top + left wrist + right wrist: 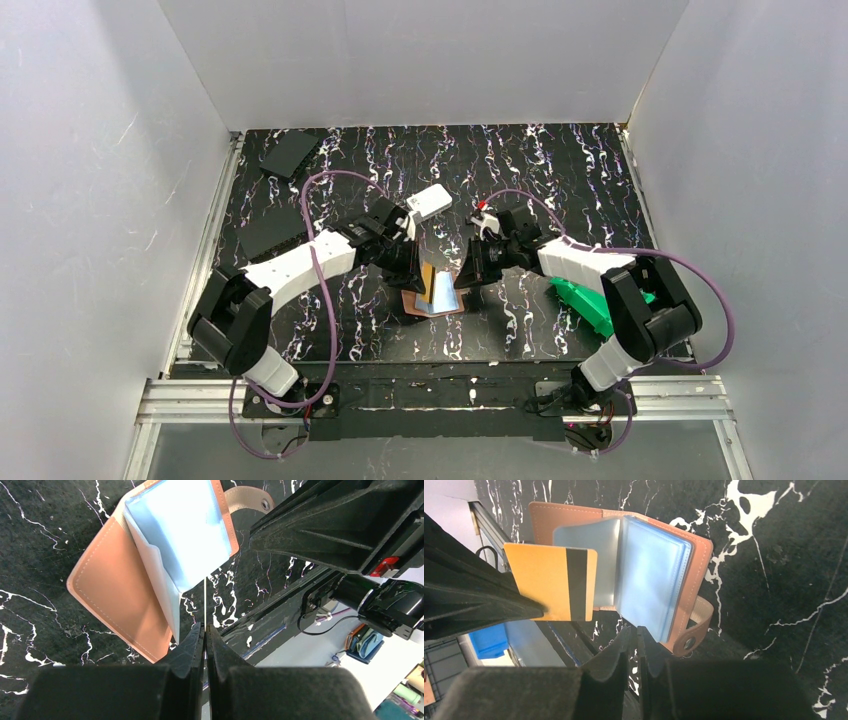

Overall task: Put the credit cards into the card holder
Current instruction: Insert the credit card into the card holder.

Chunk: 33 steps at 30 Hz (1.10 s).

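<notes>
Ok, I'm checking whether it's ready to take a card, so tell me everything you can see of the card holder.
The card holder is a small orange-brown bifold, leather by its look, with pale stitching and a snap tab. It lies open on the black marbled table, its light-blue clear sleeves fanned upward. An orange card, pinched in the left fingers, overlaps one sleeve's edge; whether it is inside, I cannot tell.

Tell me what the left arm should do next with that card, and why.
Probably ease the yellow card edge-first into a clear sleeve of the card holder. The left gripper is shut on the card, which overlaps the open holder's edge but looks not yet inside a pocket.
</notes>
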Tool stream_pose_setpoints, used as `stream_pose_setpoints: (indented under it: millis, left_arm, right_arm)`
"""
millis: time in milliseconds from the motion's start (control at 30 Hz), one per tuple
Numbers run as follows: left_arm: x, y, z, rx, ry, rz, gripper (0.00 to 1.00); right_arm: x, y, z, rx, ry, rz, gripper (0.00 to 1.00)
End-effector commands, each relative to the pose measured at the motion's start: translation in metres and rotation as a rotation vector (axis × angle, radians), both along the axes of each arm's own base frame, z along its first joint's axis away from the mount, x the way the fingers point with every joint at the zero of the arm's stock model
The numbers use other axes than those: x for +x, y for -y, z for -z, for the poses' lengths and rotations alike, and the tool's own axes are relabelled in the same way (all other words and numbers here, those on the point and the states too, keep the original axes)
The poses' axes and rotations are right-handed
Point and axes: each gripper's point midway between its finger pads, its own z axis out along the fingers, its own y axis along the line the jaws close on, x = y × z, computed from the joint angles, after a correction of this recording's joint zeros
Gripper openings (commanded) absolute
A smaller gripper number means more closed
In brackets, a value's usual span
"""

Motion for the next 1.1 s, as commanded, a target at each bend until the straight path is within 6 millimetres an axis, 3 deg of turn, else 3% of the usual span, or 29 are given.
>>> stream_pose_setpoints:
  millis: [0,333,633,1067]
  left_arm:
    - [-0.003,-0.003,-0.001,0.065,-0.015,0.020,0.00]
    - [-0.018,-0.027,0.024,0.203,-0.067,0.011,0.00]
    - [-0.024,-0.019,0.027,0.157,-0.127,-0.007,0.00]
    - [-0.021,-0.010,0.035,-0.021,-0.240,-0.067,0.00]
  right_arm:
    - [-0.001,-0.010,-0.003,0.046,0.025,-0.047,0.16]
    - [-0.008,-0.011,0.012,0.016,0.015,-0.079,0.14]
    - [-0.008,-0.004,0.038,-0.060,-0.024,-0.067,0.10]
    - [-0.010,0.003,0.049,-0.105,-0.030,-0.061,0.09]
